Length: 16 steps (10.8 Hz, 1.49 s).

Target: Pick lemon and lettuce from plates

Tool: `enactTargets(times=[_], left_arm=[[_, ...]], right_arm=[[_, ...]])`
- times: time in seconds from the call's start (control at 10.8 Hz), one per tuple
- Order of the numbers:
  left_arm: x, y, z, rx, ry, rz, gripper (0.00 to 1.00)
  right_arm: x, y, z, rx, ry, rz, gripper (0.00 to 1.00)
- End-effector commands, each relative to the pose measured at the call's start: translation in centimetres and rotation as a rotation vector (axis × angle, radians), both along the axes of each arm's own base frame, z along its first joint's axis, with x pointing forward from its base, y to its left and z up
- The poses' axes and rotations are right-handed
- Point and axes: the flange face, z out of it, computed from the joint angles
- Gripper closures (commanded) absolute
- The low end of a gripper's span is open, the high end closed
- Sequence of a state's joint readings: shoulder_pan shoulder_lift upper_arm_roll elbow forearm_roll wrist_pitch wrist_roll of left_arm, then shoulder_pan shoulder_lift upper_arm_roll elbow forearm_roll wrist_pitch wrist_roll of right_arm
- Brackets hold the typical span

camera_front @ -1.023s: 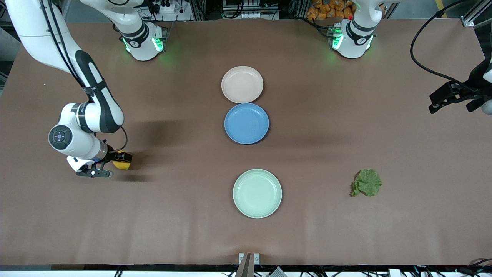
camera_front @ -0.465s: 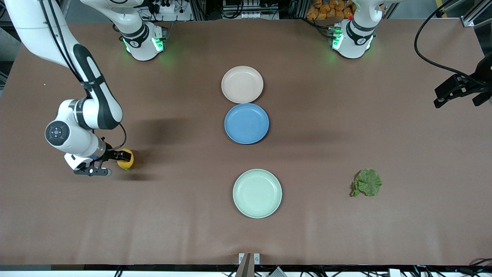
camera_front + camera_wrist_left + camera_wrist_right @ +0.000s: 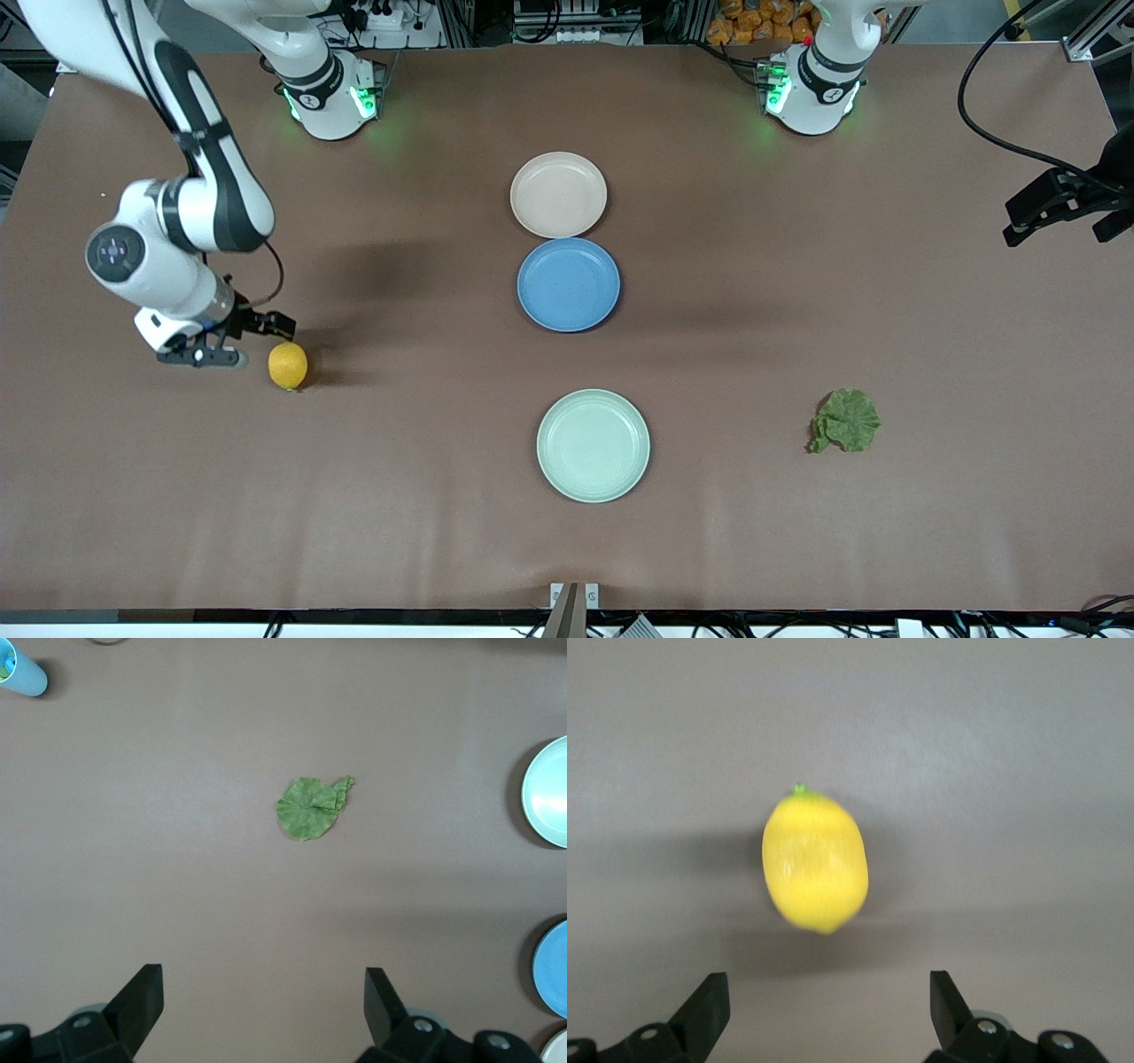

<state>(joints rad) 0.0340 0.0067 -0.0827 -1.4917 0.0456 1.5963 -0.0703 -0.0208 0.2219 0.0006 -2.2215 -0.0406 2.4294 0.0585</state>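
The yellow lemon [image 3: 288,365] lies on the bare table toward the right arm's end, on no plate. My right gripper [image 3: 247,341] is open and empty, up in the air just beside it; in the right wrist view the lemon [image 3: 816,861] lies clear of the gripper [image 3: 828,1010]. The ruffled green lettuce [image 3: 846,421] lies on the table toward the left arm's end, also in the left wrist view [image 3: 310,808]. My left gripper [image 3: 1067,221] is open and empty, high over that table end [image 3: 263,1010]. The beige-pink plate [image 3: 558,194] and mint green plate [image 3: 593,446] are empty.
An empty blue plate [image 3: 568,284] lies between the two plates, touching the beige-pink one. A black cable [image 3: 974,133] hangs over the table corner by the left arm. The left wrist view shows a light blue cup [image 3: 22,673].
My right gripper opened, let go of the lemon and lifted away toward the robots' side. The lemon now rests on the table. My left gripper drifted slightly toward the table's end.
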Motion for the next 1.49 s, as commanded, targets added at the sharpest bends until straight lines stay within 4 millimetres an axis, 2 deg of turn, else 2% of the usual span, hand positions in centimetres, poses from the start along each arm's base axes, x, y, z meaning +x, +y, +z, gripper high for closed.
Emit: enactTargets(times=[0.0,0.19,0.37,0.56,0.84,1.02,1.4], left_arm=[[-0.3,0.2,0.5,0.031,0.008,-0.068,0.0],[-0.4,0.3,0.5,0.025,0.01,-0.071,0.0],[-0.5,0.1,0.2,0.015,0.024,-0.076,0.0],[-0.8,-0.1,-0.4,-0.012,0.055,-0.073,0.0],[-1.3,0.2,-0.7,-0.031,0.063,-0.05,0.0],[-1.5,0.1,-0.8,-0.029,0.063,-0.049,0.0],[-1.2,0.2,-0.6,-0.025,0.053,-0.048,0.0]], right_arm=[[-5.1,-0.3,2.6,-0.013,-0.015,0.012,0.0],[-6.4,-0.3,3.3,-0.014,-0.021,0.012,0.0],[-6.0,-0.6,3.6,-0.013,-0.027,0.005,0.0],[-4.6,-0.8,6.5,-0.016,-0.085,0.013,0.0],[-3.0,-0.8,12.6,-0.022,-0.189,0.013,0.0],[-1.5,-0.7,17.6,-0.005,-0.099,-0.023,0.0],[-1.0,-0.3,27.6,0.031,0.01,-0.04,0.0]])
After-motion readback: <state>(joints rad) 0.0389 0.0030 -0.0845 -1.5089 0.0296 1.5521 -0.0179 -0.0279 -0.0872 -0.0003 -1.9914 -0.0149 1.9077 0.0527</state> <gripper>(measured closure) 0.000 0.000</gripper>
